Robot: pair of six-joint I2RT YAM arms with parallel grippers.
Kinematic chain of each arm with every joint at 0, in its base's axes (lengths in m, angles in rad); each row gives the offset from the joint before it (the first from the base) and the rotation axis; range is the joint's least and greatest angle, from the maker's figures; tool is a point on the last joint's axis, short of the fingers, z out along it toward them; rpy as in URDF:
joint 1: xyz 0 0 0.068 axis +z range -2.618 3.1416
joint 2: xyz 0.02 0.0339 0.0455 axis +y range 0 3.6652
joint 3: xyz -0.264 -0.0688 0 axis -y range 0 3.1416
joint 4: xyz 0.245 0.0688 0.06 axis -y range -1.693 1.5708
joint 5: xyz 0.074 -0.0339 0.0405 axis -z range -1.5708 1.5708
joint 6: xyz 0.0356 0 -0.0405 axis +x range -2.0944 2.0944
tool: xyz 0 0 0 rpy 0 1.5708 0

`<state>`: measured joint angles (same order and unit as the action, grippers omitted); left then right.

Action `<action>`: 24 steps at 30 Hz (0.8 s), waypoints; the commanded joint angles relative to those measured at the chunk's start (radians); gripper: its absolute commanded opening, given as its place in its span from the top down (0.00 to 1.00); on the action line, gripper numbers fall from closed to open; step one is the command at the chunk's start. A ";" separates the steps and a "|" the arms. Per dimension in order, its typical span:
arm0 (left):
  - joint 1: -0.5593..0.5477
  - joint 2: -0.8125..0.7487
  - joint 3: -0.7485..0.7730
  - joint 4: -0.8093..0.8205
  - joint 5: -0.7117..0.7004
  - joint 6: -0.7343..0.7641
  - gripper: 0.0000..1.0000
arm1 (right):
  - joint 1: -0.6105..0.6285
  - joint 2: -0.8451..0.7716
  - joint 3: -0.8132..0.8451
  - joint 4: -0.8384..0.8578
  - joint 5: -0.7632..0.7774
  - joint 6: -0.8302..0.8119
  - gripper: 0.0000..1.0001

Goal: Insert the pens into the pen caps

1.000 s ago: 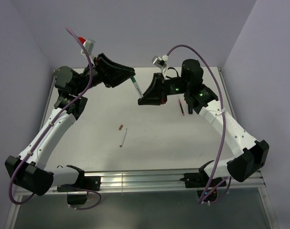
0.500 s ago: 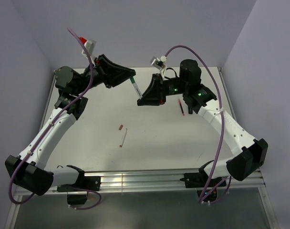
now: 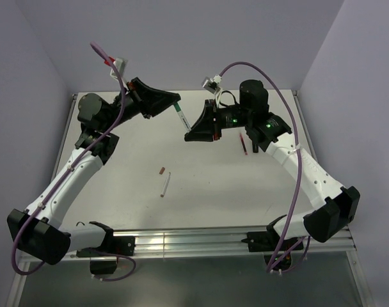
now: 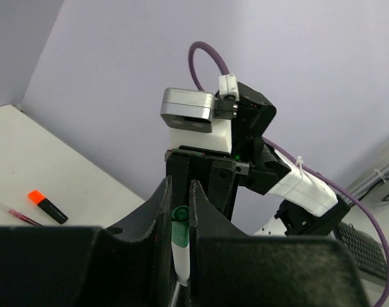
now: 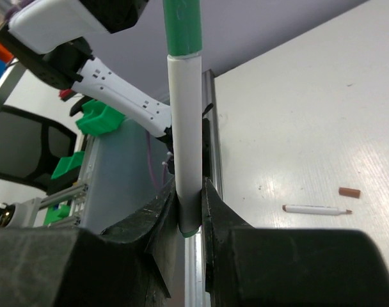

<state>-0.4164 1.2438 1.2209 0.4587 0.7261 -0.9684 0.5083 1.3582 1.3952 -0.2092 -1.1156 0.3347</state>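
Green cap [image 4: 180, 231] seated on white pen [image 5: 184, 128], held above the table [image 3: 207, 185] with one gripper on each.
Left gripper [image 4: 180, 192] jaws pinch the cap. Right gripper [image 5: 189, 195] jaws clamp the pen's barrel near its far end. On the table, the second white pen [image 3: 165, 185] lies just beside the brown-red cap [image 3: 161, 171], and the red pen [image 3: 244, 144] lies near the right arm.

white pen [image 5: 185, 147], green cap [image 5: 182, 25], brownish-red cap [image 3: 161, 171]

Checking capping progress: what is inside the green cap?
The white pen runs into the green cap; its tip is hidden inside, so seating depth cannot be seen.
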 commanded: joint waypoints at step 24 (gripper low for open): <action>-0.102 -0.096 -0.299 0.143 0.108 -0.038 1.00 | 0.010 0.012 0.180 -0.045 0.073 -0.146 1.00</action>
<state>-0.4526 1.1442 0.9939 0.6392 0.5980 -1.0115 0.5213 1.3727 1.4601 -0.4400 -1.0969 0.2123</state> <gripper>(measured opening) 0.148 0.231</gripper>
